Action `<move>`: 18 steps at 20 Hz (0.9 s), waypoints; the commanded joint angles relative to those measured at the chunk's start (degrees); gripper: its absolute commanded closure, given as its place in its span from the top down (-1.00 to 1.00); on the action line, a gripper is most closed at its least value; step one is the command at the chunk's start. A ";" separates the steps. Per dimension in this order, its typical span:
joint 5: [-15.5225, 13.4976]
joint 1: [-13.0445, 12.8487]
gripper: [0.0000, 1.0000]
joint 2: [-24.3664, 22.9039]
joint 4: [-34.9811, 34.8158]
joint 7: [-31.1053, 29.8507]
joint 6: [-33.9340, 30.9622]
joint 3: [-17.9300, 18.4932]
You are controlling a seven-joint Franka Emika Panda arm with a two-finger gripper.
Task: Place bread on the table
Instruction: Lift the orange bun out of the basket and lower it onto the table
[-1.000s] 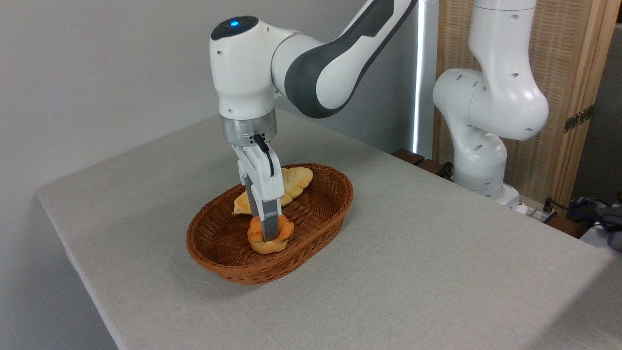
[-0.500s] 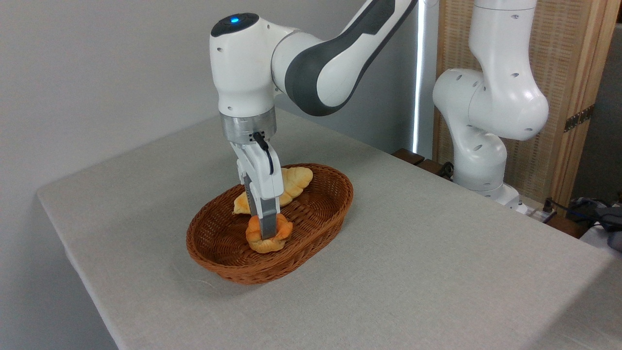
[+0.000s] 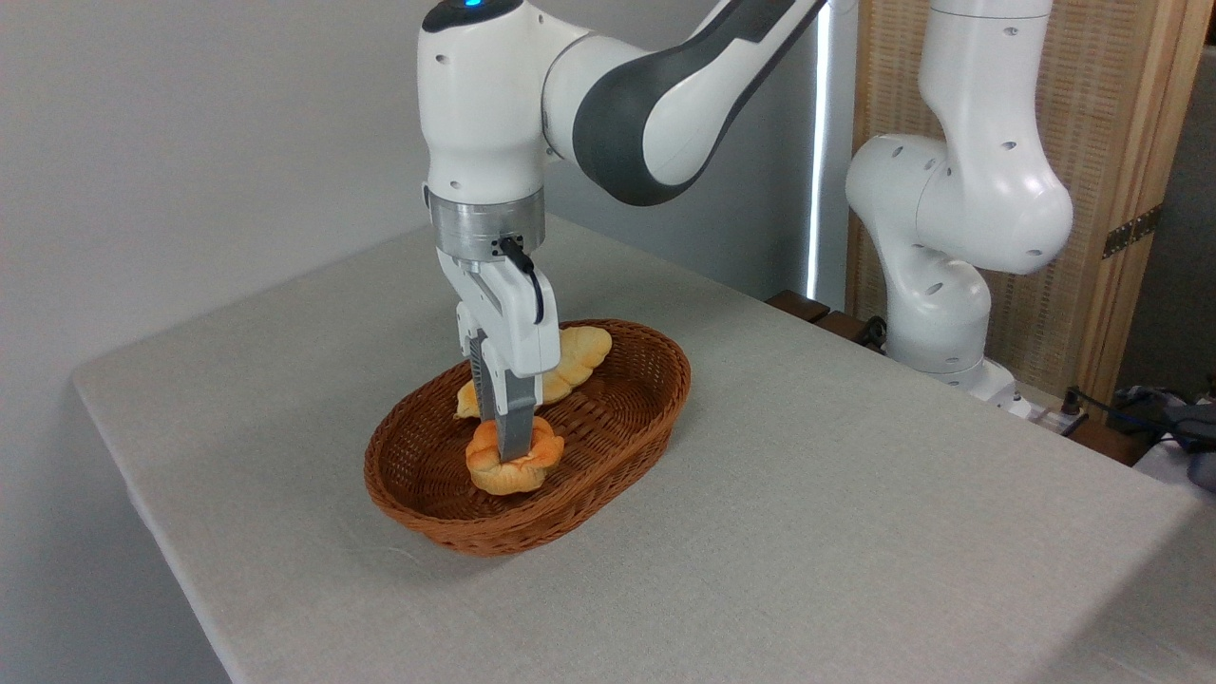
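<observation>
Gripping the bread (image 3: 503, 465) from above, the gripper (image 3: 511, 454) has its jaws clamped on the bun, low inside the wicker basket (image 3: 627, 446). The lift step seems in hand; next, it must clear the rim toward bare table (image 3: 855, 532).

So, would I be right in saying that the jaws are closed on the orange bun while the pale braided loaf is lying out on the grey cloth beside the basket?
Not quite: the camera view shows the pale braided loaf lying inside the wicker basket, at its far end, not out on the table. The rest holds: the gripper has its jaws closed on the orange bun.
</observation>
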 commanded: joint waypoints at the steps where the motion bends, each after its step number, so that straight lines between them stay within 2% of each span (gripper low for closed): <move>1: -0.72 -0.34 -0.27 -0.62 2.58 0.48 0.06 1.80; 6: -0.20 -0.34 -0.24 -0.71 6.09 1.18 0.06 6.01; 8: 0.07 -0.34 -0.24 -0.62 6.45 5.99 0.14 7.16; 10: -0.02 -0.34 -0.23 -0.53 6.36 13.29 0.14 9.35; 13: -0.02 -0.34 -0.09 -0.18 6.01 28.04 0.06 14.00; 17: 0.07 -0.42 0.05 0.87 5.66 40.43 0.06 17.70; 18: 0.07 -0.34 0.08 1.05 5.66 41.86 0.06 18.14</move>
